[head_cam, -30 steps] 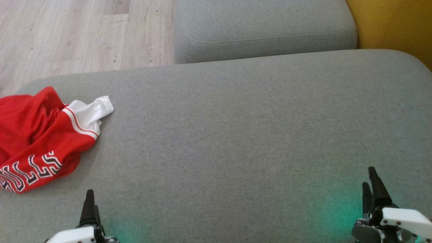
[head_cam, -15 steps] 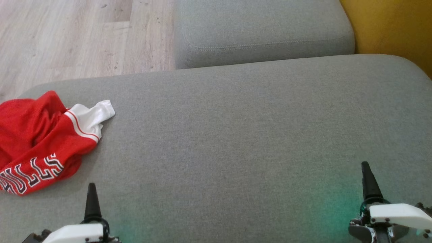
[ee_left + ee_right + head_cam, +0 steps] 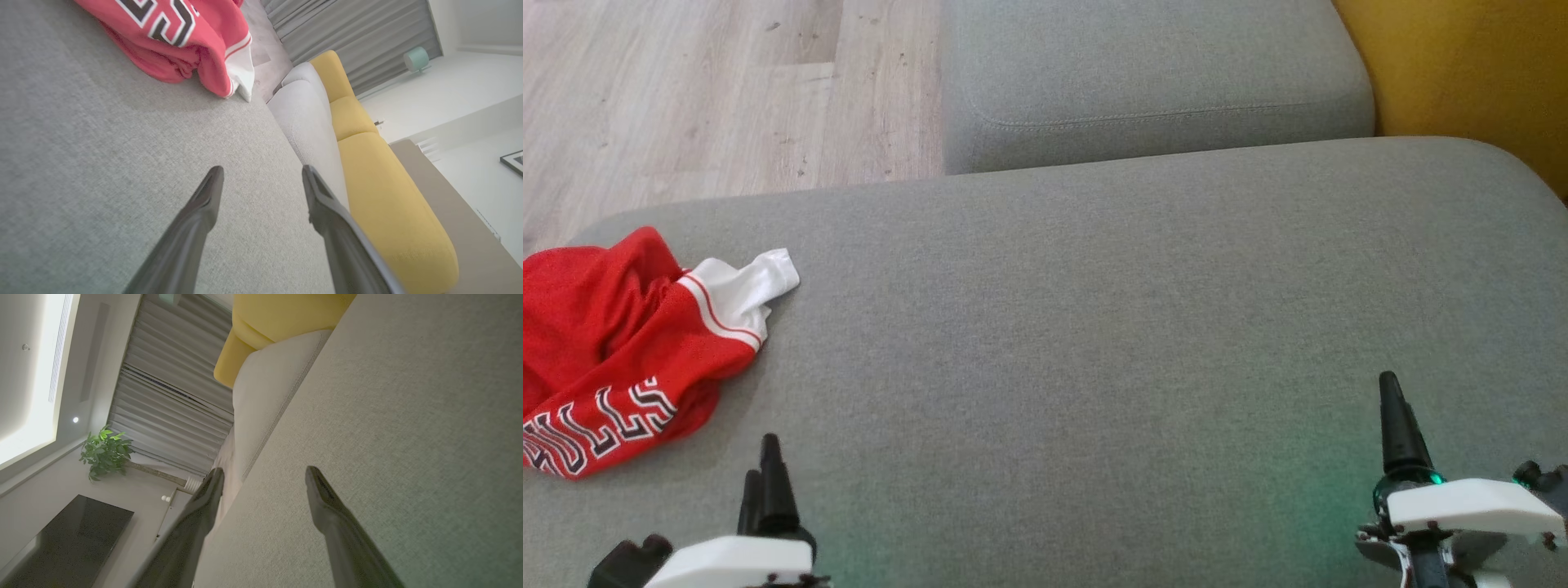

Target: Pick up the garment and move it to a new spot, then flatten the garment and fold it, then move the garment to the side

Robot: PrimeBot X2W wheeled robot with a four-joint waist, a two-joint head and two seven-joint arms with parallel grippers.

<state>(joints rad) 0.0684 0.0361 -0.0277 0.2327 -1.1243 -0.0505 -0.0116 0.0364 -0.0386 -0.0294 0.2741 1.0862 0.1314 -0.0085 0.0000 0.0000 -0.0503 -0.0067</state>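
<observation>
Sitting bunched on the sofa, the garment lies forward-left of the left jaws, far from the right jaws, both pairs spread apart.

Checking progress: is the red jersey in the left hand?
No, the open left hand is apart from the red-and-white mesh jersey on the grey fabric cushion.

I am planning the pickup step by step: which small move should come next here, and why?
Probably ease the left claw forward and leftward to the red garment. It lies crumpled and untouched at the left end of the grey cushion; the left claw is open, empty and close beside it, while the right claw is far across the cushion.
</observation>
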